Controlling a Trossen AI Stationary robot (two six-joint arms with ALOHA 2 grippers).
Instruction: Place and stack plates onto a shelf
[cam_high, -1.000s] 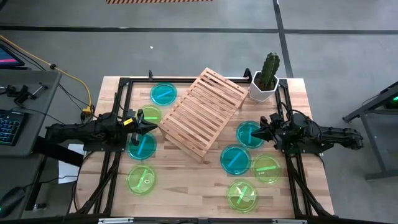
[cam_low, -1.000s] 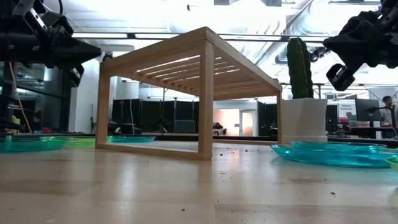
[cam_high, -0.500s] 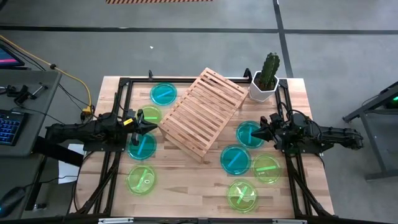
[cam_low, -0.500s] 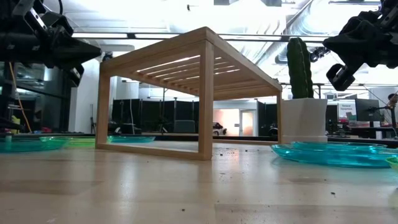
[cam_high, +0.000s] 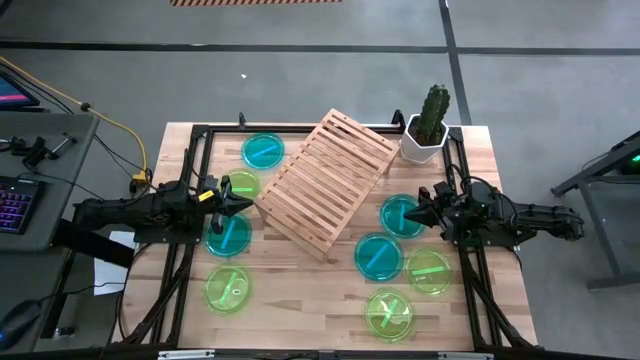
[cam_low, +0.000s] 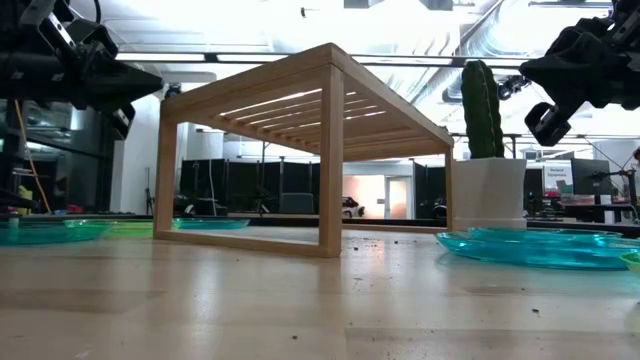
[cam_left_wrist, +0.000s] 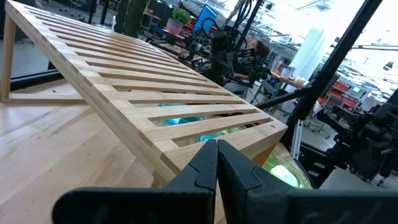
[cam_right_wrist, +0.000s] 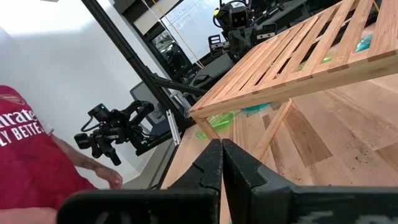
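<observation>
Wooden counter carries everything. The shelf, a light slatted wooden rack, sits mid-counter, turned diagonal, nothing on top of it. Both dark arms hang above the counter, one each side of the shelf.

Left gripper is at the shelf's left edge, tip pointing at it, fingers pressed together, holding nothing. Right gripper is right of the shelf, above a teal plate, fingers together too, empty.

White pot with cactus stands at the far right corner, just beside the shelf's far end.

All eight plates lie flat on the counter. Left side: teal plate at the far end, lime plate near the left gripper, teal plate just nearer than it, lime plate toward the near edge. Right side: another teal plate near the shelf's near corner, lime plate right of it, lime plate nearest the front edge.

Right wrist view shows a person in a red shirt beyond the counter.
</observation>
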